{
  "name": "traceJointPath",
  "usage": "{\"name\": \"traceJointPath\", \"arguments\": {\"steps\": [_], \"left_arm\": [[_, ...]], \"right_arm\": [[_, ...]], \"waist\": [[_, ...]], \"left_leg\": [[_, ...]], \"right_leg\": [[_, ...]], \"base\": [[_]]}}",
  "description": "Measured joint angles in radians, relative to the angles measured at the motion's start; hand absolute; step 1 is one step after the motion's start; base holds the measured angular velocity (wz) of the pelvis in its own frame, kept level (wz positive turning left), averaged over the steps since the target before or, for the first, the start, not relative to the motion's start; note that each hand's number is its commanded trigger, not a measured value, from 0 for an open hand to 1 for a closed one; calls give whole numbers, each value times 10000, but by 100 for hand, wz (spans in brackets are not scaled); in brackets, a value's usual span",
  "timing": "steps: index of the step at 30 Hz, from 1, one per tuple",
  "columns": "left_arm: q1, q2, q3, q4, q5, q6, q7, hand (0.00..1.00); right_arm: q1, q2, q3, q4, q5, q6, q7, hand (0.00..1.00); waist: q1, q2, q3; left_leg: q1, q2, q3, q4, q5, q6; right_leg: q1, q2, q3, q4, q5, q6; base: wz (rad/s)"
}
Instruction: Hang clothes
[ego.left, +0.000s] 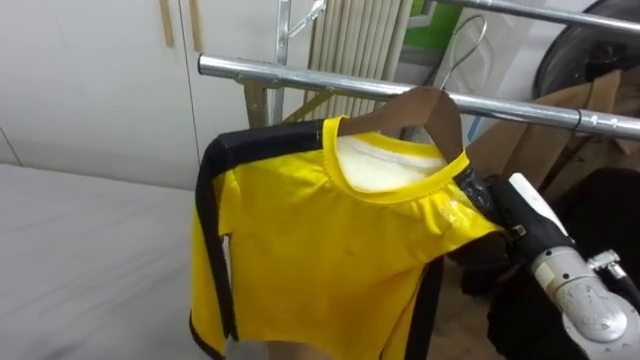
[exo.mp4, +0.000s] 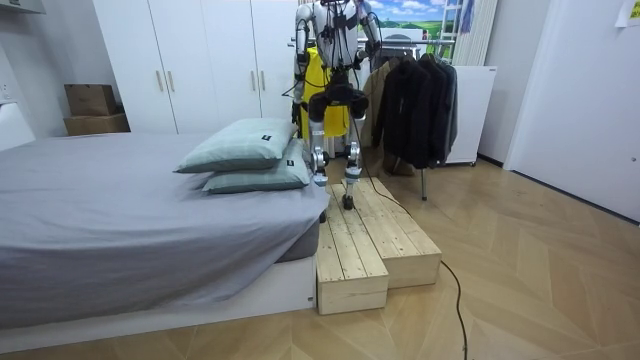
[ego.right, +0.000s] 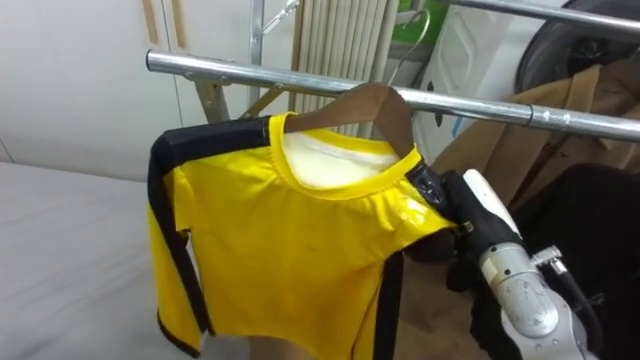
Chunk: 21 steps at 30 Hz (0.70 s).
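The yellow shirt (ego.left: 330, 250) sits on its wooden hanger (ego.left: 425, 105), raised just in front of the metal rail (ego.left: 260, 72) so that the wire hook (ego.left: 465, 40) can reach over the bar; you cannot tell whether it already rests there. Your right hand (ego.left: 485, 195) is at the shirt's shoulder, at the hanger's end (the cloth hides its fingers, so spread or pinching, you cannot tell). Dark coats (exo.mp4: 415, 95) fill the rail's far part, therefore this free part is a good choice.

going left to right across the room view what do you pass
cardboard boxes → pillows → yellow shirt → dark jackets
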Motion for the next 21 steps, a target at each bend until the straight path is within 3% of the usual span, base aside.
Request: {"name": "traceJointPath", "arguments": {"steps": [7, 10, 21], "left_arm": [[-22, 7, -21, -13, 326, 5, 142, 0], [-22, 6, -46, -12, 331, 35, 142, 0], [-72, 26, -74, -321, 430, 211, 102, 0]], "right_arm": [[-115, 0, 124, 1305, -747, 24, 0, 100], [-114, 20, 387, 1991, -1018, 248, 0, 100], [-115, 184, 383, 2258, -1689, 370, -623, 100]], "waist": [[10, -5, 1], [47, -6, 1], [44, 35, 15]], "left_leg": [[-123, -3, -179, 21, 0, 0], [-128, -5, -197, 18, 0, 1], [-109, 2, -216, 88, 1, 2]], "right_leg": [[-39, -16, -197, -29, -3, 3], [-43, -15, -177, -41, -19, 21], [40, -10, -167, -65, -36, 26]], "base": [[6], [0], [0]]}}
